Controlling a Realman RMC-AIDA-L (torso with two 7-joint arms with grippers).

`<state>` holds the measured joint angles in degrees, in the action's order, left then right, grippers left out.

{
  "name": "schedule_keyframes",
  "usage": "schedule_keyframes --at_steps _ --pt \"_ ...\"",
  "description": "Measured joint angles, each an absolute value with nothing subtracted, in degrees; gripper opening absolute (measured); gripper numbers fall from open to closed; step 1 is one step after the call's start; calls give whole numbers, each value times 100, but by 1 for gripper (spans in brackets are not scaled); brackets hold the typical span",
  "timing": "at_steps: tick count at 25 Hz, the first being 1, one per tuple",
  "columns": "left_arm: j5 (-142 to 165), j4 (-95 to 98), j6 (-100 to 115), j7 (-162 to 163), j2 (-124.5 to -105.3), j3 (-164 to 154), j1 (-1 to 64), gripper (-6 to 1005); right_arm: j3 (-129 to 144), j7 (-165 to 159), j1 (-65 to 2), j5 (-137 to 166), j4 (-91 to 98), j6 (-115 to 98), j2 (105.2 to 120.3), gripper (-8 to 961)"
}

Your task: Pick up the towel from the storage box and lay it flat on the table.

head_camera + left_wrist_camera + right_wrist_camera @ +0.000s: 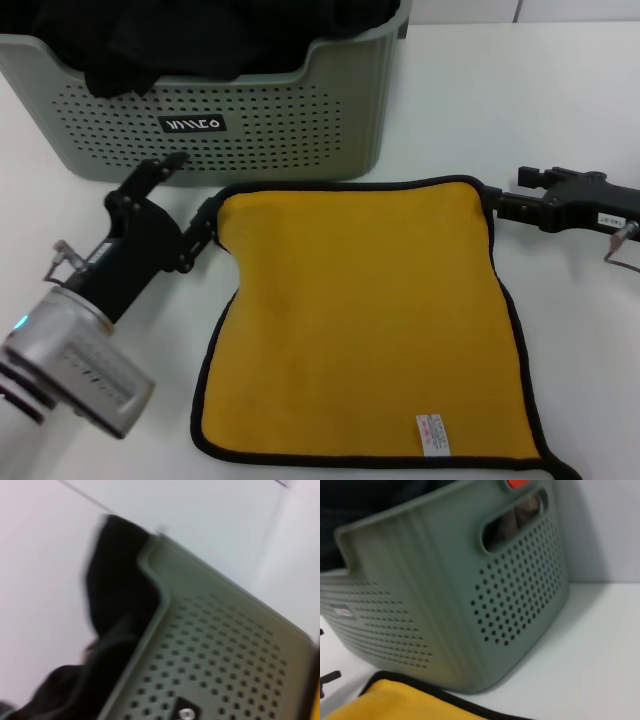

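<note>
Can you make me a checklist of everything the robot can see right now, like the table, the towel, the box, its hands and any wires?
Surface: the table is white and smooth.
Job's things: the towel lies spread out, yellow side up, white label near its front edge, in front of the storage box.
Clutter: black cloths are piled inside the storage box.
Grippers: the left gripper is at the towel's far left corner; the right gripper is at its far right corner.
Cables: a thin wire loops by the right arm.
Surroundings: nothing seen.
</note>
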<state>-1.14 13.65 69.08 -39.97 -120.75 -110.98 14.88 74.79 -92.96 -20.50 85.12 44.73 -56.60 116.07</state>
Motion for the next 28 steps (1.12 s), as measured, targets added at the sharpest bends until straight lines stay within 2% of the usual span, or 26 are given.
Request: schedule_keyframes --at_steps 4,9,13,18,22,28 --pt "-245 1346 7685 -3030 -12042 -11125 1276 653 7420 -8802 -1706 7968 4755 -6491 11573 680" --pt "284 1129 9054 -503 -11894 -11143 1183 648 6745 -7996 -1555 7588 4644 -8801 11520 840" --pt "1205 1024 10128 1397 -11581 -11145 1297 646 6423 -7736 -1623 7860 4599 -10385 11401 839" --pt "2637 1012 11090 3171 -11170 -11145 1798 644 6417 -7374 -1635 8260 4779 -11312 11398 838" --pt "3422 1009 11225 3840 -11097 -11144 2216 643 6432 -7365 -1640 8569 5041 -11591 11436 836" --pt "3678 784 11176 3970 -11148 -11111 2537 640 6456 -7366 -1643 8653 5139 -11709 11459 832"
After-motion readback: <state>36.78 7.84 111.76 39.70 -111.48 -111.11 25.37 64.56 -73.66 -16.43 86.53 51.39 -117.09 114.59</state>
